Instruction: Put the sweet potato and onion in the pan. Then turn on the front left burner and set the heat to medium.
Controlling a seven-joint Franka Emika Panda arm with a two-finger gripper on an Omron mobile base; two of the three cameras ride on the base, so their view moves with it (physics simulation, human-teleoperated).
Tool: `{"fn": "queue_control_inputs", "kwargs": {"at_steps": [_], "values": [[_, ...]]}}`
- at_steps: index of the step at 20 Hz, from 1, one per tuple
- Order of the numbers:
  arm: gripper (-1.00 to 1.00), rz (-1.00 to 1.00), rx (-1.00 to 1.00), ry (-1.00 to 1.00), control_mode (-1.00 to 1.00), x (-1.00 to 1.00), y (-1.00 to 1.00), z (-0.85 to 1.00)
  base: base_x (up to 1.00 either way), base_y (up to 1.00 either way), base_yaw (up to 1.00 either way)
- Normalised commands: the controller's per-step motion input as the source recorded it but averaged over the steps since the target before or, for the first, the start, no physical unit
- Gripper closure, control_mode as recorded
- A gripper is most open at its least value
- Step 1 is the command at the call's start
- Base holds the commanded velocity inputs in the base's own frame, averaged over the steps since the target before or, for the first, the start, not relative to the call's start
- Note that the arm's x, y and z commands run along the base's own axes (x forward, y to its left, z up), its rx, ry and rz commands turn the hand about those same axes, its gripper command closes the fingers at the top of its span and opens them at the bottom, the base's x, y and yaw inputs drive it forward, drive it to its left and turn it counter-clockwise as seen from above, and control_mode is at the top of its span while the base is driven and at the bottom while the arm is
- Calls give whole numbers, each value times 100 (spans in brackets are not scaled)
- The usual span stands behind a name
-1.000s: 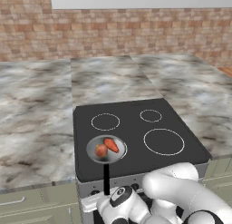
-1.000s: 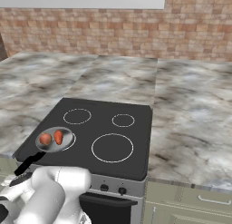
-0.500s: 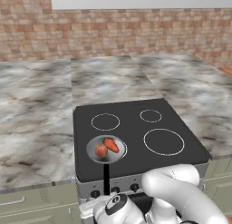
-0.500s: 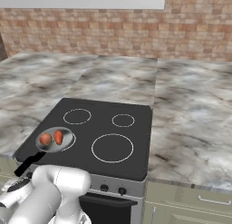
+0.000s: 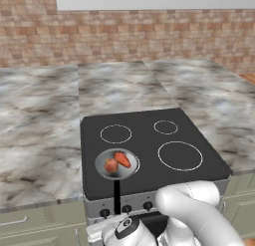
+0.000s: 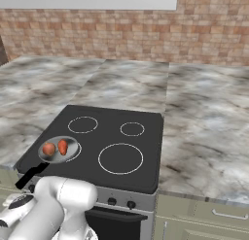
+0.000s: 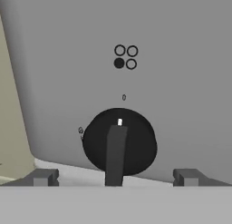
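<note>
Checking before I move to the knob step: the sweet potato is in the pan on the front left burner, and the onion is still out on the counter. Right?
Not quite. The onion is not on the counter; it lies in the pan beside the sweet potato, as the left base view shows. The rest holds: the pan sits on the stovetop's front left burner.

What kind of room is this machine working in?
A kitchen, computer-rendered by the look of it: a black glass stovetop with ring-marked burners, a pan of vegetables on it, marbled counters and a brick wall behind.
</note>
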Motion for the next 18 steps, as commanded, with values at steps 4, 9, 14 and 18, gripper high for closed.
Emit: {"fn": "queue_control_inputs", "kwargs": {"at_steps": [4, 9, 14, 18], "values": [[-100, 0, 1, -5, -100, 15, 0, 0, 0, 0, 0], [-100, 0, 1, -4, -100, 8, 0, 0, 0, 0, 0], [-100, 0, 0, -3, -100, 5, 0, 0, 0, 0, 0], [-100, 0, 3, -6, -100, -8, 0, 2, 0, 0, 0]]}}
